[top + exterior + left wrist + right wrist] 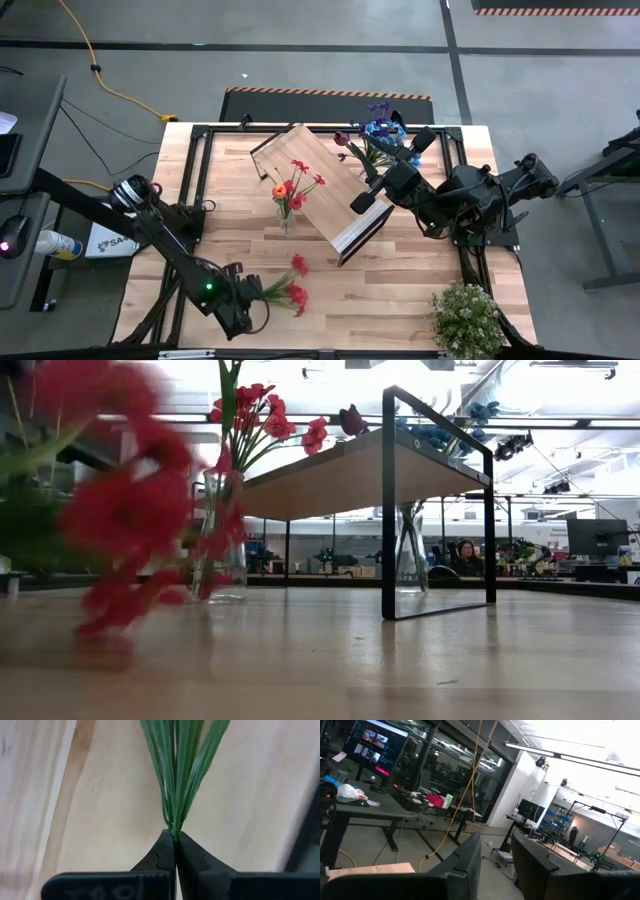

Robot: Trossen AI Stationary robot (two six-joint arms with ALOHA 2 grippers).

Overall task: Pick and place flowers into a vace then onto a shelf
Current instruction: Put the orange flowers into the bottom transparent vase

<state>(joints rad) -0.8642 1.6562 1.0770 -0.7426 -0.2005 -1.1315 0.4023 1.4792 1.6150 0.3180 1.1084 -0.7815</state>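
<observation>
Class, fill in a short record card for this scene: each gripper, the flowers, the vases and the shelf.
left gripper: near table edge, shut on green stems of red flowers
right gripper: raised over the shelf's white end, fingers apart, holding nothing
shelf: mid-table, set at an angle
vase of red flowers: beside the shelf
vase of blue and purple flowers: at the shelf's far side

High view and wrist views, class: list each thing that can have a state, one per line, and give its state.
Left gripper: shut on the red flower bunch's stems.
Red flower bunch: held low over the table's near side.
Right gripper: open, empty, raised beside the shelf.
Shelf: standing on the table, angled.
Red flowers in vase: upright.
Blue and purple flowers: upright in a vase.
</observation>
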